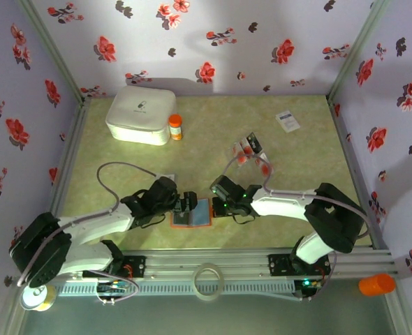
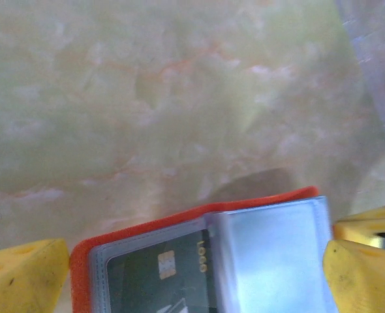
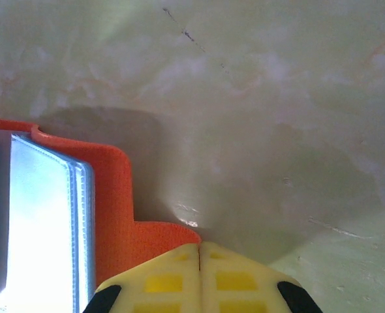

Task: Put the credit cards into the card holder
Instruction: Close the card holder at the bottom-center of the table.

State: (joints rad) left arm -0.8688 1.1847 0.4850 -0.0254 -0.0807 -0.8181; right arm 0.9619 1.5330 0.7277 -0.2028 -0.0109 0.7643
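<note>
The orange card holder (image 1: 192, 216) lies open on the table near the front edge, its clear grey-blue sleeves (image 2: 271, 254) facing up. A dark credit card (image 2: 160, 274) with a gold chip sits inside one sleeve. My left gripper (image 2: 192, 280) is open, with its yellow fingers (image 2: 23, 274) standing on either side of the holder. My right gripper (image 3: 200, 248) is shut, its tips over the holder's orange tab (image 3: 153, 238) at the right side. A small pile of credit cards (image 1: 248, 146) lies farther back, right of the middle.
A white box (image 1: 142, 114) and an orange-capped bottle (image 1: 174, 127) stand at the back left. A white printed card (image 1: 288, 121) lies at the back right. On the front rail are a tape ring (image 1: 208, 280) and an orange object (image 1: 377, 284).
</note>
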